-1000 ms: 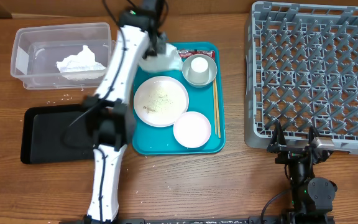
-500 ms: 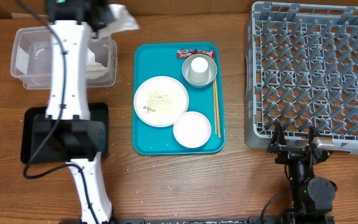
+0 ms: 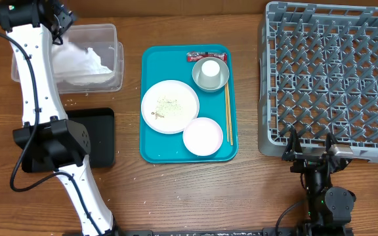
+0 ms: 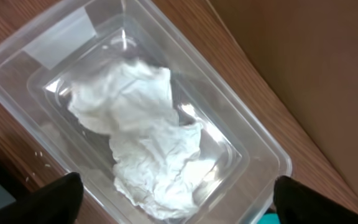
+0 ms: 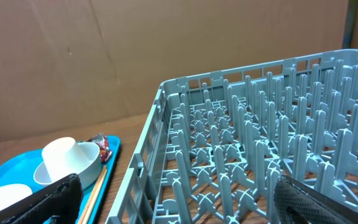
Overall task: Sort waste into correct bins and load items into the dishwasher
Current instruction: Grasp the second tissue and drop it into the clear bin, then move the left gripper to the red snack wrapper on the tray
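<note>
With the crumpled napkins point(image 4: 143, 146) lying in the clear tub point(image 3: 119, 69) beneath the wide-open, empty left gripper point(image 4: 176, 200), the arm is best raised clear of the tub wall before the red wrapper point(image 3: 197, 57) on the teal tray point(image 3: 151, 141) is sought; the right gripper point(image 5: 176, 200) is parked open.

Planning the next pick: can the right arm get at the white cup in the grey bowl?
Probably yes: the white cup sits uncovered, the right claw is open; only a corner of the dish rack lies between.
</note>
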Motion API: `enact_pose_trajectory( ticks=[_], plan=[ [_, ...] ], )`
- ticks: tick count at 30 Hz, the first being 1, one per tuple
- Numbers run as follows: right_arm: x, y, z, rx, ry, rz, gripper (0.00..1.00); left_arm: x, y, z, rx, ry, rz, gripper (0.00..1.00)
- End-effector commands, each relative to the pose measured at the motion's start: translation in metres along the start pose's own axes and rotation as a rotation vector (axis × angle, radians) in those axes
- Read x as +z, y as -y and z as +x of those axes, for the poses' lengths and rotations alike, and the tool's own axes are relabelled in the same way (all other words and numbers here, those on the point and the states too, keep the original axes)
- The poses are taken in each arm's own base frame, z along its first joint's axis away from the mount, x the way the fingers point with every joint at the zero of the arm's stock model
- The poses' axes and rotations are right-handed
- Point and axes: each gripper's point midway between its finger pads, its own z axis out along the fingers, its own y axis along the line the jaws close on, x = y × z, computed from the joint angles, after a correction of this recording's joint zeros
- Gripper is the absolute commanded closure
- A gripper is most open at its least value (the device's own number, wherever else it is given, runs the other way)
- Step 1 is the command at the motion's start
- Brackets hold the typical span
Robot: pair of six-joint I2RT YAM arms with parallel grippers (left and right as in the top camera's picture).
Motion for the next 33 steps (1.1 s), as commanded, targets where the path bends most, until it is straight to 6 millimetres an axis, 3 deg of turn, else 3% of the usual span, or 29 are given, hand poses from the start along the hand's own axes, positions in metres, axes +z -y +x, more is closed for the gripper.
enact_pose_trajectory(
  ticks=[1,8,11,15,20,25,33],
  plan=[
    [0.0,0.002,0.002,-0.007,0.004,0.006,0.0,0.005,0.014,0.018,0.03,-0.074,0.054,0.0],
    [0.0,0.002,0.002,-0.007,0.004,0.006,0.0,-0.019,0.094,0.08,0.416,-0.238,0.432,0.0],
    [0.0,0.002,0.002,-0.007,0.004,0.006,0.0,-0.022,0.121,0.107,0.599,-0.216,0.482,0.01],
    [0.0,0.002,0.002,-0.007,0.004,0.006,0.0,-0.02,0.156,0.138,0.698,-0.178,0.506,0.04],
    [0.0,0.002,0.002,-0.007,0.004,0.006,0.0,0.0,0.204,0.185,0.75,-0.166,0.58,0.12],
    [0.0,0.002,0.002,-0.007,0.004,0.006,0.0,0.03,0.238,0.231,0.787,-0.16,0.635,0.19],
    [0.0,0.002,0.002,-0.007,0.004,0.006,0.0,0.068,0.264,0.31,0.842,-0.22,0.696,0.19]
  ],
)
